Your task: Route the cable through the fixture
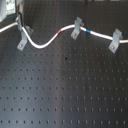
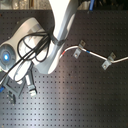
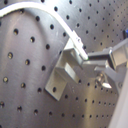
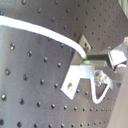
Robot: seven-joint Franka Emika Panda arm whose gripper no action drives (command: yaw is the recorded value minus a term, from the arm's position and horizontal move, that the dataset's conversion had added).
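You lose cable [image 1: 47, 41] at both side edges of first exterior view. Near left fixture [image 1: 23, 36] it passes behind dark blurred shape at top edge; fingers there too blurred to read.

In second exterior view, arm [image 2: 42, 47] hides worktop's [image 2: 85, 95] left-hand area, left fixture and cable's run before middle fixture [image 2: 77, 51].

In both wrist views, fingers [image 3: 102, 57] are cut by picture edge; you cannot tell whether they grip cable. Red and blue bands are too small to resolve beyond colour.

cable [image 1: 47, 41] across three clips, on board [image 1: 60, 95]
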